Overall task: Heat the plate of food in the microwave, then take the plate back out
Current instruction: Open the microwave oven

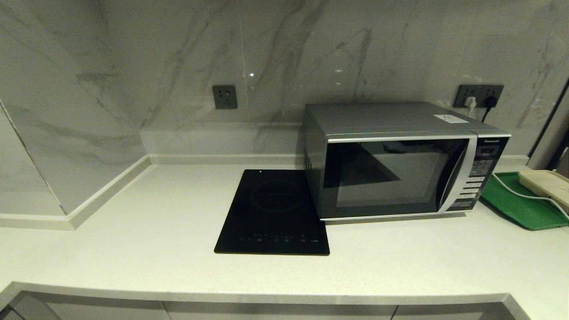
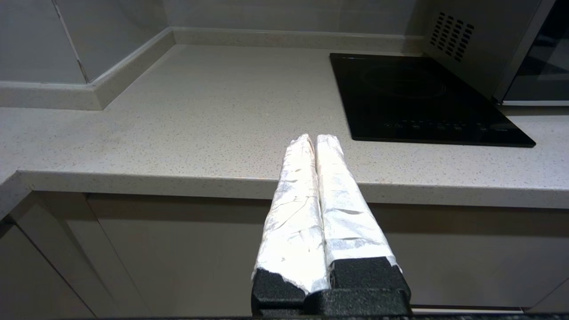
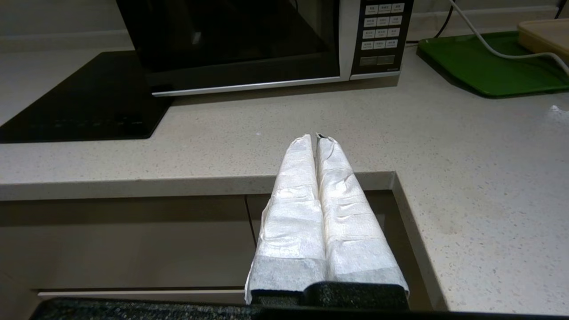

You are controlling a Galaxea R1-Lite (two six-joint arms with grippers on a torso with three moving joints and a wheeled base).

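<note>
Right gripper point(image 3: 316, 138): jaws pressed together, empty, at counter point(image 3: 275, 133) edge. Left gripper point(image 2: 315, 138): likewise, parked. Microwave point(image 1: 395, 162): door closed, rigid; pull by curved handle point(image 1: 453, 175). Plate of food: not visible, possibly inside.

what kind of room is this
Most likely a home kitchen. A silver microwave with a dark glass door stands on a pale speckled counter, a flat black cooktop lies beside it, and wall sockets are set into a marble-look backsplash. Cabinet fronts run under the counter edge.
</note>
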